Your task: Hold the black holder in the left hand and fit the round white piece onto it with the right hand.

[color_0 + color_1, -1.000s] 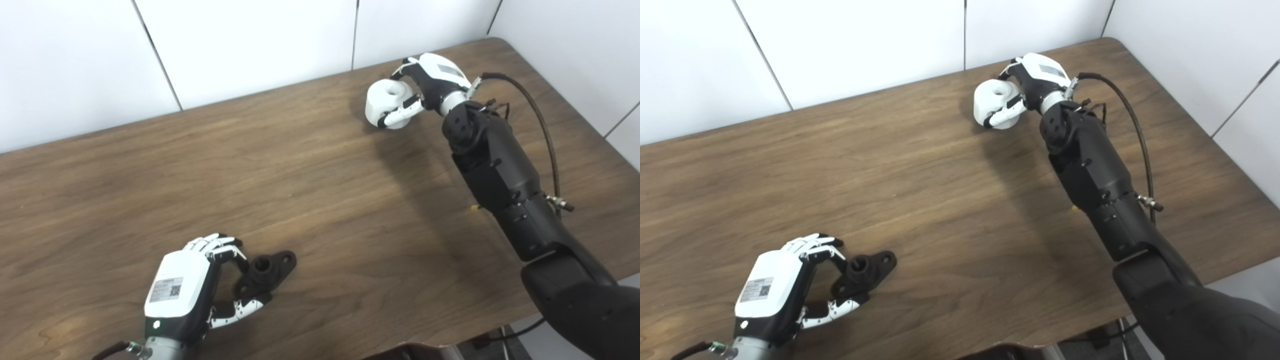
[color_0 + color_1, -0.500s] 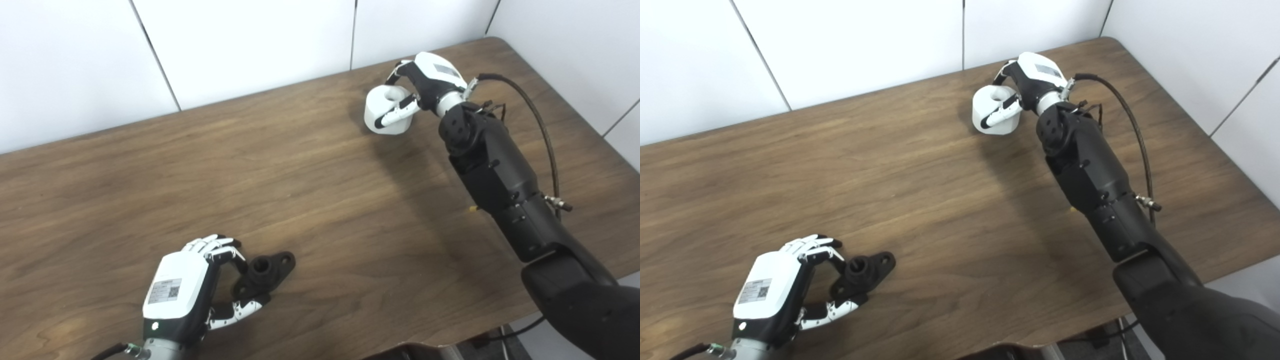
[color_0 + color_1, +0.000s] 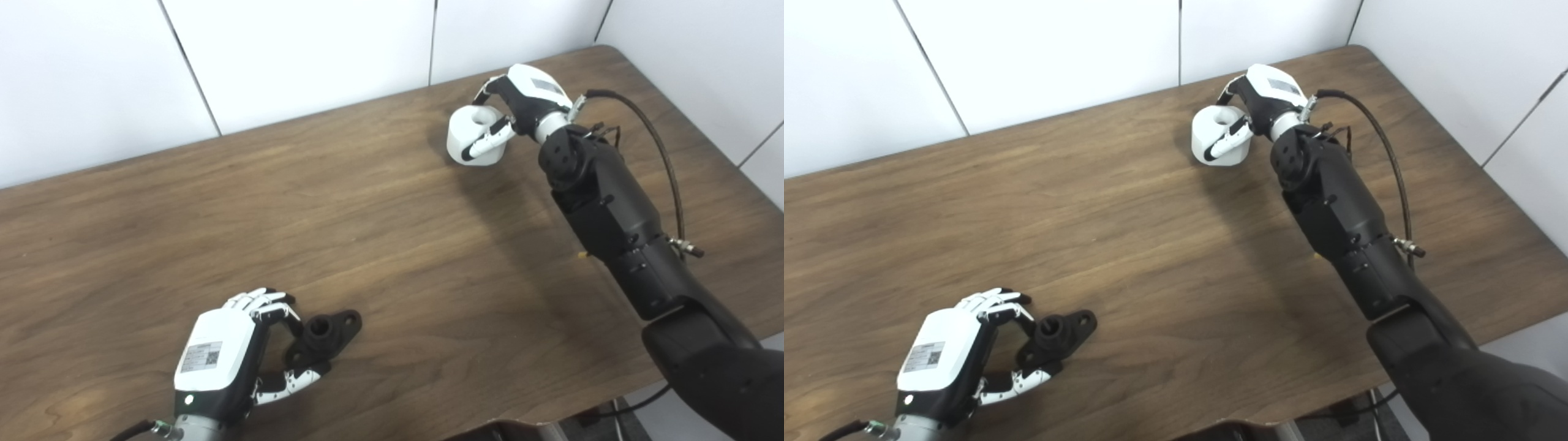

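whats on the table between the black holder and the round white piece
Nothing: only bare wooden table lies between the black holder and the round white piece, as both eye views show.

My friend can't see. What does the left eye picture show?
Two robot hands work far apart on a brown wooden table. The right hand, near the far edge, grips a round white piece. The left hand, close by, curls its fingers around one end of a black holder lying on the table.
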Robot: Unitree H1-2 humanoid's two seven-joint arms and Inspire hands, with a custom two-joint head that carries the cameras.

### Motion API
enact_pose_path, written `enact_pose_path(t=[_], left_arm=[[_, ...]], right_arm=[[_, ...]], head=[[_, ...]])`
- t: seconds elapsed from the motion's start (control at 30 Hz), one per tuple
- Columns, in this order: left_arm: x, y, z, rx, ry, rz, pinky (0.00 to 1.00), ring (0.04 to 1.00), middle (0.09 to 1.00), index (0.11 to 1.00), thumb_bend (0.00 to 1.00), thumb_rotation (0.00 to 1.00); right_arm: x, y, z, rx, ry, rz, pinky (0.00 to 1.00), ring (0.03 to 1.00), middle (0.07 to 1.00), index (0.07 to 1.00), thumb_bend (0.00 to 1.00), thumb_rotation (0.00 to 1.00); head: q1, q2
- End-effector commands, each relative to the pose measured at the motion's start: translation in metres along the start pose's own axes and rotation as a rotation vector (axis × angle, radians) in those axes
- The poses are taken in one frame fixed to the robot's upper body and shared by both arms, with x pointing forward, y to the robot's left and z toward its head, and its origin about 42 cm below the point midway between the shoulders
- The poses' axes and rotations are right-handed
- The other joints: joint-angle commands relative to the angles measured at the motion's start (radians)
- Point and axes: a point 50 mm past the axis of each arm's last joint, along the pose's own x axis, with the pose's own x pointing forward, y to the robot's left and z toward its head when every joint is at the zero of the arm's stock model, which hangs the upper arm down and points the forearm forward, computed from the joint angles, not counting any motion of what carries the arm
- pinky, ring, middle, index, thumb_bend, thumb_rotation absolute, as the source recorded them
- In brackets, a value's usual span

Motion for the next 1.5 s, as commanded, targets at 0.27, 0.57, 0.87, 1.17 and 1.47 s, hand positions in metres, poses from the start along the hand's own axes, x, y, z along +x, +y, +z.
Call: enact_pose_path(t=[0.27, 0.57, 0.87, 1.17, 1.47], left_arm=[[-0.014, -0.013, -0.007, 0.020, 0.048, -0.108, 0.83, 0.833, 0.755, 0.487, 0.52, 0.05], [-0.014, -0.013, -0.008, 0.020, 0.048, -0.107, 0.83, 0.834, 0.754, 0.487, 0.52, 0.05], [-0.010, -0.014, -0.005, 0.016, 0.045, -0.108, 0.83, 0.833, 0.754, 0.487, 0.52, 0.05], [-0.002, -0.021, 0.005, 0.015, 0.035, -0.101, 0.84, 0.833, 0.755, 0.487, 0.52, 0.05], [0.010, -0.029, 0.019, 0.010, 0.039, -0.109, 0.86, 0.847, 0.765, 0.488, 0.52, 0.05]], right_arm=[[0.000, -0.027, 0.002, -0.009, -0.034, -0.083, 0.80, 0.924, 0.859, 0.491, 0.53, 0.15], [-0.001, -0.026, 0.002, -0.010, -0.058, -0.103, 0.80, 0.903, 0.821, 0.486, 0.52, 0.14], [-0.009, -0.031, 0.007, -0.013, -0.092, -0.123, 0.79, 0.893, 0.811, 0.486, 0.52, 0.14], [-0.041, -0.046, 0.030, -0.001, -0.184, -0.106, 0.80, 0.887, 0.804, 0.485, 0.52, 0.14], [-0.072, -0.057, 0.057, -0.048, -0.288, -0.052, 0.82, 0.894, 0.805, 0.485, 0.52, 0.14]], head=[[-0.004, 0.006], [-0.007, 0.007], [0.032, 0.017], [0.149, 0.054], [0.290, 0.101]])
